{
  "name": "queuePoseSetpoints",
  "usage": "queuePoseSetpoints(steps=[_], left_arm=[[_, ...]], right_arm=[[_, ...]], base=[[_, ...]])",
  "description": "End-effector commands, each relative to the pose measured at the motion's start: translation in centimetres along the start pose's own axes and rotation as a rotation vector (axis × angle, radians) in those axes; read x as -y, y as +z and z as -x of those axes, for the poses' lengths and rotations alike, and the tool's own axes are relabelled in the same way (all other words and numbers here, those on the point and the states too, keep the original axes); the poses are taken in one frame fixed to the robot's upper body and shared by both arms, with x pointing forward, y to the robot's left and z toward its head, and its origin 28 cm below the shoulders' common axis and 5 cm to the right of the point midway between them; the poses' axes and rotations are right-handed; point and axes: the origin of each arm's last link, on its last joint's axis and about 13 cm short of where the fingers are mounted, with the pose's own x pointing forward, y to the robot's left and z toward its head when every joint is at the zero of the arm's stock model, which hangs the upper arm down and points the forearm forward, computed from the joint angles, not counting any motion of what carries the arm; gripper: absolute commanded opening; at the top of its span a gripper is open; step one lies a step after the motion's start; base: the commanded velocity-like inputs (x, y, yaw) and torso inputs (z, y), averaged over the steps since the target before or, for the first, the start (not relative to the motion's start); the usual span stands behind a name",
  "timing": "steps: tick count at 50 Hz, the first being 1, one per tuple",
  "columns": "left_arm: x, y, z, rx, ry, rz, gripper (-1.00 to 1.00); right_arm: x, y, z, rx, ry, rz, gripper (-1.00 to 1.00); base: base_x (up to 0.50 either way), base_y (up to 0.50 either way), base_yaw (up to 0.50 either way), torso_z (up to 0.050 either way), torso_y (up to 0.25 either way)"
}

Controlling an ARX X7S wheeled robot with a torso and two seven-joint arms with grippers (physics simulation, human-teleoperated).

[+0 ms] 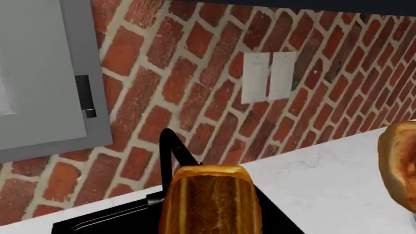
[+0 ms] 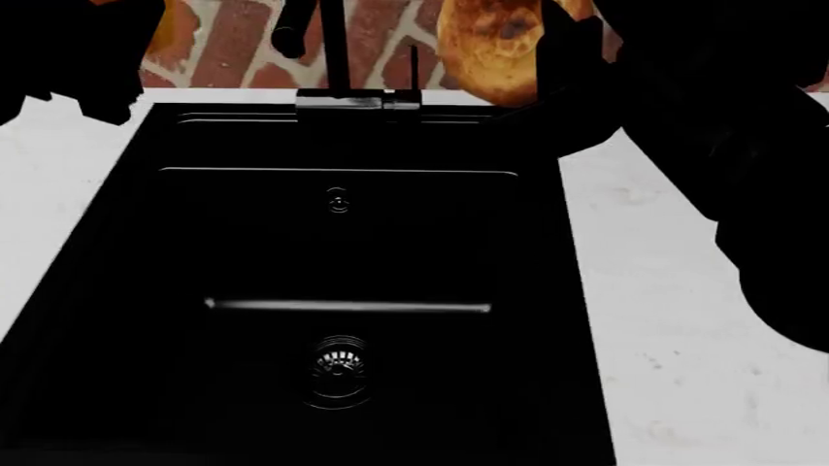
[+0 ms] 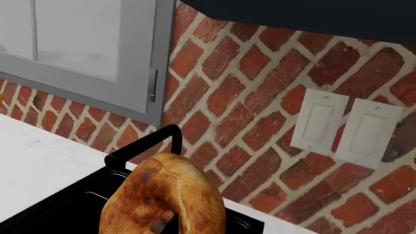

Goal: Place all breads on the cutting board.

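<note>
- Golden-orange mini loaf with a split top (image 1: 211,200) sat right at the left wrist camera, above the black sink (image 2: 337,291); left jaws hidden, grip can't be told.
- Round golden-brown bun (image 3: 165,200) was held up near the black faucet (image 3: 146,141); right jaws likewise unseen.
- Cutting board out of view.

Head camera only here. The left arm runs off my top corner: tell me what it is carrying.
Observer: The left wrist view shows a golden-orange mini loaf close to the lens, over the black sink's rear edge.
Operator: Report what hangs on the brick wall higher up.
Observer: Two white switch plates, and further along a grey cabinet door.
Operator: Say whether the loaf touches the bun.
Observer: No. In the left wrist view, white counter shows between them.
</note>
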Motion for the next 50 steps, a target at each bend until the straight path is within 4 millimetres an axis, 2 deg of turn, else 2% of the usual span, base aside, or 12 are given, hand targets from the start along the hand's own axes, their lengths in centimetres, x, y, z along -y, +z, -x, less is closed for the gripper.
queuePoseSetpoints(steps=[1, 17, 36, 50], left_arm=[[-0.02, 0.79, 0.14, 0.031, 0.011, 0.005, -1.0], [0.03, 0.75, 0.11, 0.022, 0.029, -0.029, -1.0], [-0.03, 0.79, 0.11, 0.019, 0.032, -0.023, -1.0], [-0.19, 0.56, 0.11, 0.021, 0.04, -0.01, -1.0]], right_arm=[[0.13, 0.05, -0.05, 0.004, -0.007, 0.017, -1.0], [0.08, -0.42, -0.22, 0.003, -0.009, 0.007, -1.0], [0.04, -0.06, -0.44, 0.011, -0.014, 0.005, -1.0], [0.03, -0.89, -0.51, 0.009, -0.028, -0.007, -1.0]], base=[[0.0, 0.5, 0.0, 0.0, 0.0], [0.0, 0.5, 0.0, 0.001, 0.001], [0.0, 0.5, 0.0, 0.0, 0.001], [0.0, 0.5, 0.0, 0.001, 0.001]])
